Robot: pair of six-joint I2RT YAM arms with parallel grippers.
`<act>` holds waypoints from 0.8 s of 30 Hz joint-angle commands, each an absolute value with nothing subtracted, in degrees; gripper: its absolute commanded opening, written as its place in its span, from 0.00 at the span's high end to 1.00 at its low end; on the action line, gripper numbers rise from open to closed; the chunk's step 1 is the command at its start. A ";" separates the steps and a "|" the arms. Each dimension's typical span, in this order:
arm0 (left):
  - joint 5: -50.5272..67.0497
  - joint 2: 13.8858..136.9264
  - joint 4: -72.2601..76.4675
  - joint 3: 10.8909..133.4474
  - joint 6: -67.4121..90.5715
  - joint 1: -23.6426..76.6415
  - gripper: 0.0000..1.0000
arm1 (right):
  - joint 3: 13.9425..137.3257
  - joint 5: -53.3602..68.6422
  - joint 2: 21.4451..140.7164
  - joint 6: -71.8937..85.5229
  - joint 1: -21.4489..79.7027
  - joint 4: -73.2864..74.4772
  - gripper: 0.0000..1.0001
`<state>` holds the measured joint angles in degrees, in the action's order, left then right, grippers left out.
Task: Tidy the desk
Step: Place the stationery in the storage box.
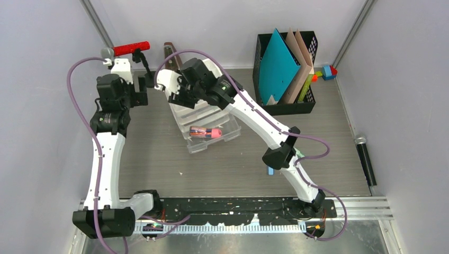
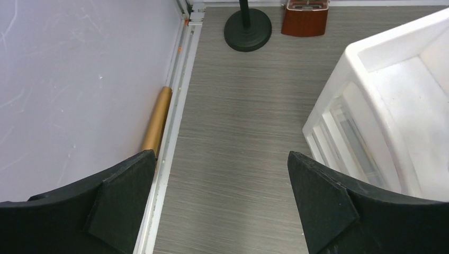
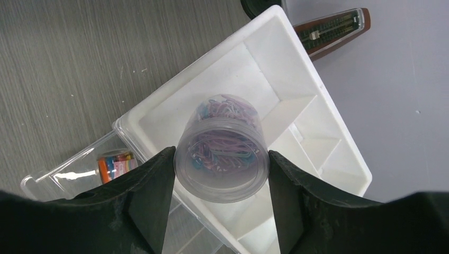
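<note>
The desk (image 1: 159,164) lies flat beneath both arms, walled in lavender. I've got the right gripper (image 3: 221,159) clamped on a clear tub of paper clips (image 3: 222,132), poised over the white organiser (image 3: 317,153) — presumably to set it inside. The left gripper (image 2: 221,159) gapes wide, empty, beside the organiser. I can read no writing anywhere.

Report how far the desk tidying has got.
Done: folders stand in the black rack. In hand: the right gripper grips a clear tub of paper clips above the white organizer. To do: the gold tube and black microphone lie loose on the desk; the left gripper is open, empty.
</note>
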<state>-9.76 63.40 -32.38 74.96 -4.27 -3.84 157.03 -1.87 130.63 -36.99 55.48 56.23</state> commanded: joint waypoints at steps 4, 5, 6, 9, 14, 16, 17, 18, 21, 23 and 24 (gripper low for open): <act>-6.72 60.66 -28.26 73.68 -3.86 -4.48 0.00 | 158.78 -3.56 133.18 -37.84 55.63 50.39 1.00; -6.44 60.59 -28.28 73.55 -3.79 -4.48 0.00 | 158.74 -3.68 133.30 -37.91 55.59 50.20 1.00; -6.10 60.44 -28.30 73.46 -3.79 -4.48 0.00 | 158.69 -3.73 133.50 -37.97 55.57 49.75 1.00; -5.89 60.28 -28.30 73.15 -3.84 -4.56 0.00 | 158.56 -4.06 133.74 -37.82 55.34 48.74 0.93; -5.80 60.03 -28.13 72.78 -3.87 -4.61 0.00 | 158.40 -4.10 133.79 -37.47 55.05 47.64 0.74; -5.58 59.94 -28.13 72.77 -3.87 -4.73 0.00 | 158.36 -4.12 133.77 -37.44 55.02 47.33 0.64; -5.49 59.95 -28.13 72.77 -3.88 -4.74 0.00 | 158.37 -4.22 133.73 -37.33 55.02 47.26 0.60; -5.41 59.94 -28.13 72.77 -3.91 -4.76 0.00 | 158.33 -4.22 133.70 -37.30 55.02 47.15 0.56; -5.20 59.84 -28.17 72.69 -3.91 -4.81 0.00 | 158.37 -4.25 133.68 -37.15 55.02 47.05 0.48; -5.10 59.83 -28.15 72.64 -3.87 -4.81 0.00 | 158.38 -4.27 133.68 -37.03 54.98 46.93 0.39; -5.03 59.88 -28.18 72.60 -3.87 -4.82 0.00 | 158.38 -4.32 133.68 -36.97 54.94 46.84 0.37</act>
